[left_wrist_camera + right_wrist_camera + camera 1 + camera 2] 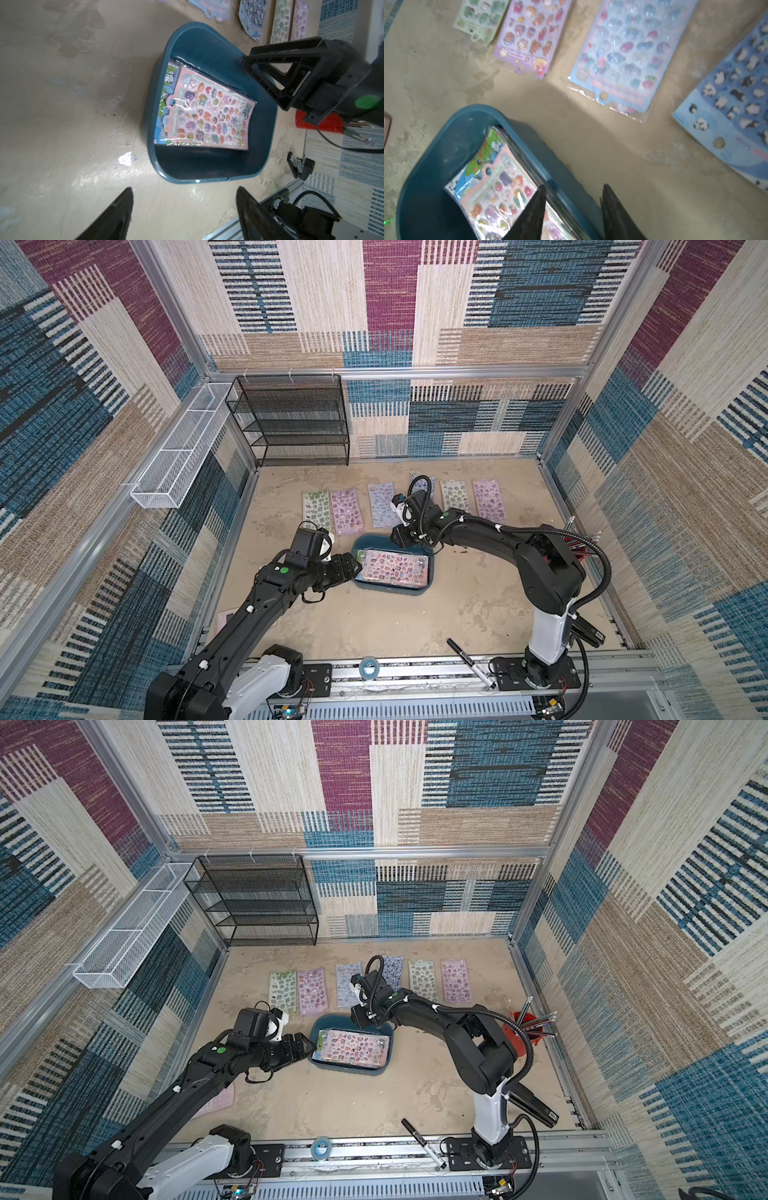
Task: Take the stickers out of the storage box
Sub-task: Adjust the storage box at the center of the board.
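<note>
The storage box (390, 591) (349, 1070) is a shallow teal tray at the middle of the table. A stack of stickers (395, 568) (209, 116) lies in it, with a pink sheet on top. Several more sticker sheets (346, 510) (623, 52) lie in a row on the table behind it. My left gripper (358, 566) (184, 188) is open and empty, just outside the box's left end. My right gripper (409, 546) (574, 185) is open over the box's far wall (550, 166). One finger hangs above the stack and the other outside the box, holding nothing.
A black mesh rack (291, 418) and a white wire basket (178, 448) stand at the back left. A red cup of pencils (525, 1029) sits at the right edge. A marker (469, 662) and a tape roll (368, 667) lie in front. A pink slab (218, 1100) lies under my left arm.
</note>
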Robot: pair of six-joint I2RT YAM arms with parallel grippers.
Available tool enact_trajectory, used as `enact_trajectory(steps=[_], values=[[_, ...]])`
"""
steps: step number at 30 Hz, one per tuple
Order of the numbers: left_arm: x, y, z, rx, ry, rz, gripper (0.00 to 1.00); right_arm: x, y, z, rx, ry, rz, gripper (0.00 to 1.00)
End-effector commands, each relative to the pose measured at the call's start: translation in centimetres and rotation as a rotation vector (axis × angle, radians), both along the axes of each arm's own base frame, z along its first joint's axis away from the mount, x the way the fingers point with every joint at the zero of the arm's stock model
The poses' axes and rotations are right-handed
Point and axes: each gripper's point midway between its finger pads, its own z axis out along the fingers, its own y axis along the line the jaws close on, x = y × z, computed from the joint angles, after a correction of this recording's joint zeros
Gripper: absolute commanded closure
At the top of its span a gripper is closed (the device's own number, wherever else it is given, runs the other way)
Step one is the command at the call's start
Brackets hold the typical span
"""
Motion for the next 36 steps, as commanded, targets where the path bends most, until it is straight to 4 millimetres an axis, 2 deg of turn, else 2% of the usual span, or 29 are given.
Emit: enact_trajectory(steps=[1,6,8,12,17,19,21,23,25,27,30,33,36], values=[[1.9,-2.5,0.8,-0.116,-0.038,0.010,0.21,-2.3,0.1,0.4,0.086,0.075,0.001,0.54],[2.9,-4.4,-1.3,-0.091,0.005,-0.031,0.21,-6.5,-2.0,0.9,0.146,0.168,-0.050,0.53],[3.5,-5.1,-1.6,-0.084,0.010,-0.049,0.21,-8.3,-3.2,1.2,0.164,0.196,-0.082,0.47],[5.4,-6.6,-1.2,-0.085,-0.016,-0.085,0.21,-12.1,-4.6,1.5,0.211,0.250,-0.108,0.46],[7.7,-9.0,-0.1,-0.108,-0.044,-0.143,0.21,-15.7,-3.3,1.3,0.225,0.311,-0.076,0.46],[8.4,-10.1,1.1,-0.124,-0.065,-0.173,0.22,-16.7,-2.7,1.2,0.223,0.336,-0.057,0.46],[8.9,-10.6,2.8,-0.129,-0.092,-0.195,0.22,-16.3,-3.0,1.2,0.193,0.315,-0.073,0.46],[8.9,-10.2,4.5,-0.103,-0.127,-0.203,0.22,-14.5,-3.8,1.5,0.110,0.226,-0.104,0.45],[8.4,-8.8,6.0,-0.040,-0.159,-0.186,0.22,-12.2,-4.6,1.6,-0.011,0.132,-0.118,0.45],[7.4,-6.4,6.6,0.050,-0.165,-0.141,0.23,-10.4,-4.6,1.4,-0.107,0.075,-0.109,0.46],[5.0,-2.6,6.2,0.177,-0.151,-0.067,0.22,-8.4,-3.3,0.9,-0.152,0.035,-0.080,0.49],[2.4,0.8,5.0,0.233,-0.113,0.017,0.21,-6.9,-2.1,0.3,-0.174,0.010,-0.071,0.52],[0.4,3.0,3.8,0.241,-0.091,0.078,0.21,-6.2,-0.8,-0.5,-0.162,0.014,-0.047,0.57]])
